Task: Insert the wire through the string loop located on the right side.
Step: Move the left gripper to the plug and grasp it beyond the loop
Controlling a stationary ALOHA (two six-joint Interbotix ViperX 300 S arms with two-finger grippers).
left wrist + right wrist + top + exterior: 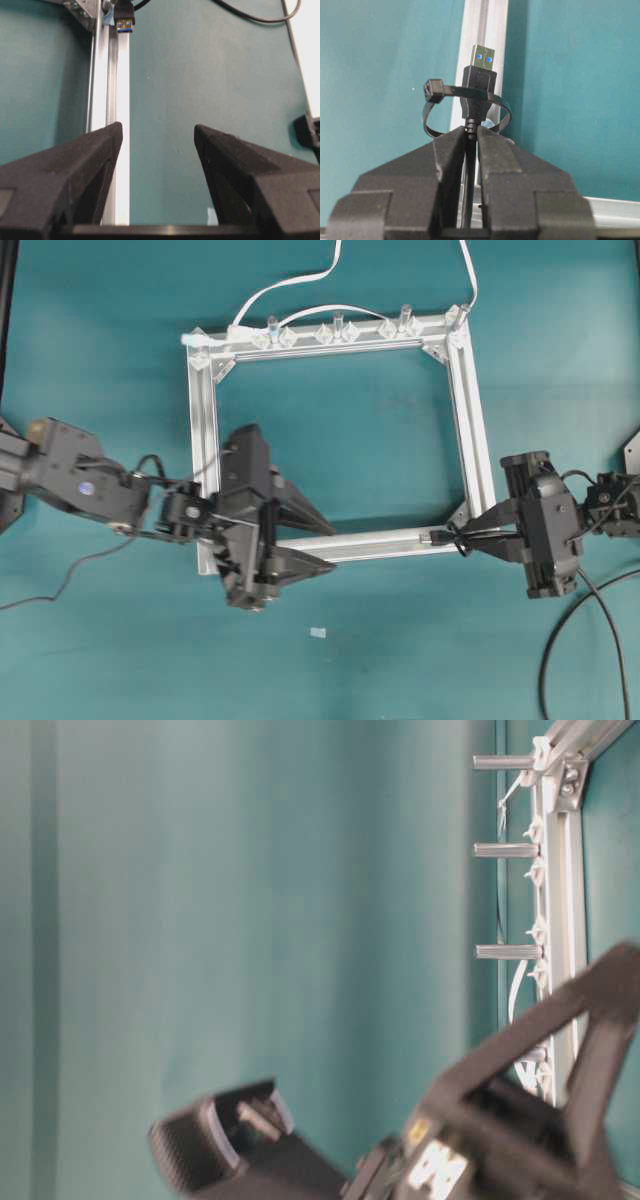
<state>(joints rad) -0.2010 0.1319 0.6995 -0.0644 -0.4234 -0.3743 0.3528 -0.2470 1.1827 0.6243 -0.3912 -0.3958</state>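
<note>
Your right gripper (471, 142) clenches the wire (479, 82), plug poking through the string loop (432, 107); bring the left gripper's (157, 145) released jaws onto that plug

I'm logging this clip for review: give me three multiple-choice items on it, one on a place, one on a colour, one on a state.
1. Where is the wire's plug?
A. on the frame's far bar
B. poking through the string loop
C. on the bare cloth

2. What colour is the plug's insert?
A. red
B. white
C. blue

3. How does the left pincer stand?
A. open and empty
B. shut on the wire
C. shut on the frame

Key: 1 B, the loop rings the plug's body in the right wrist view, where the right pincer clamps the wire; 2 C, blue shows at its tip; 3 A, only cloth and frame lie between its fingers.
</note>
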